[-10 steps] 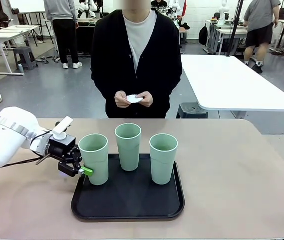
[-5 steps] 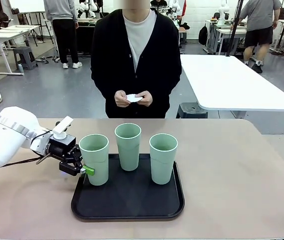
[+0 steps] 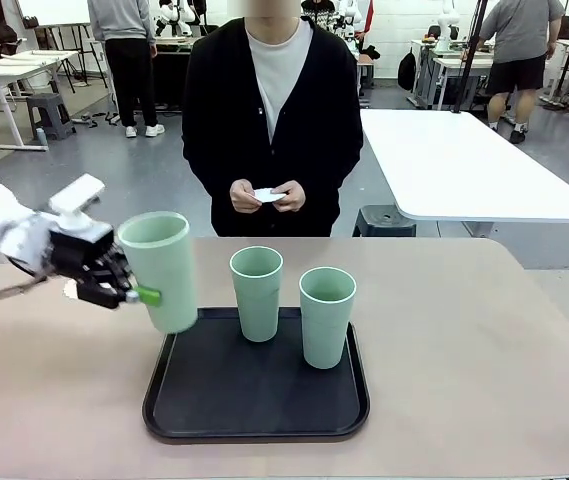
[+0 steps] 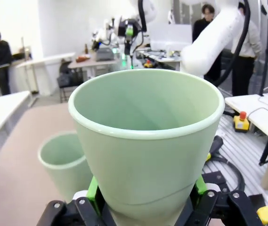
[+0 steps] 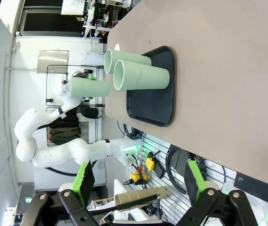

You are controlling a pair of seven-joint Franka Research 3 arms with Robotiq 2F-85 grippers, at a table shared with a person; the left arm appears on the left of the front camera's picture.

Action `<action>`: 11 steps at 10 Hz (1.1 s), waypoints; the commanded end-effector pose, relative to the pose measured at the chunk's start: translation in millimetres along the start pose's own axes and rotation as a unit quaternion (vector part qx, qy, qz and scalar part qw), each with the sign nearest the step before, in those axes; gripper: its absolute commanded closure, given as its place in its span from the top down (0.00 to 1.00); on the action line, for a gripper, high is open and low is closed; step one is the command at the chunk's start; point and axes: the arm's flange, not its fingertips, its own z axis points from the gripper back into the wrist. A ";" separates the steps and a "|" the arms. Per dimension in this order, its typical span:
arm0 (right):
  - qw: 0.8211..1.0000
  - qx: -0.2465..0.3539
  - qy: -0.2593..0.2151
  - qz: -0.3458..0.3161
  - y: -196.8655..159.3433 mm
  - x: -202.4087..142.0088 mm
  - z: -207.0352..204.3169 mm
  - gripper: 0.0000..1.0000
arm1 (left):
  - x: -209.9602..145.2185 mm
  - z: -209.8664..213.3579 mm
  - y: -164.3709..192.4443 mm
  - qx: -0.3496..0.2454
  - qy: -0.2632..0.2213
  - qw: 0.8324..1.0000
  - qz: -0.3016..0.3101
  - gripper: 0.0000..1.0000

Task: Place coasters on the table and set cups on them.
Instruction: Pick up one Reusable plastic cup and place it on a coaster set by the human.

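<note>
The cup I hold hangs in the air over the left edge of the black tray, tilted with its rim leaning toward the tabletop's left edge. My left tool is clamped around its lower wall, the green pads pressed against both sides in the left wrist view. Two more cups stand upright on the tray's far half, one at the middle and one to its right, close together but apart. The tray lies on the tabletop toward the near edge, a little left of centre. Beyond the far edge a person holds white coasters between both hands; how many I cannot tell. My right tool stands wide and empty.
</note>
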 end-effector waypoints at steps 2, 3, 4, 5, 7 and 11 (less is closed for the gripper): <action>1.000 0.004 0.002 0.002 0.1 0.0 0.5 1.00 | 68.2 17.2 -33.4 0.040 0.011 0.999 0.014 0.00; 1.000 0.004 0.002 0.002 0.1 0.0 0.5 1.00 | 80.5 17.7 -40.5 0.043 0.014 0.999 0.009 0.00; 1.000 0.004 0.002 0.002 0.1 0.0 0.5 1.00 | 88.3 18.6 -43.7 0.047 0.018 0.999 0.004 0.00; 1.000 0.004 0.002 0.002 0.1 0.0 0.5 1.00 | 91.5 20.1 -49.0 0.053 0.017 0.998 0.001 0.00; 1.000 0.004 0.002 0.002 0.1 0.0 0.5 1.00 | 94.8 22.7 -41.5 0.044 0.023 0.999 -0.005 0.00; 1.000 0.004 0.002 0.002 0.1 0.0 0.5 1.00 | 92.0 21.9 -44.9 0.045 0.025 0.999 -0.003 0.85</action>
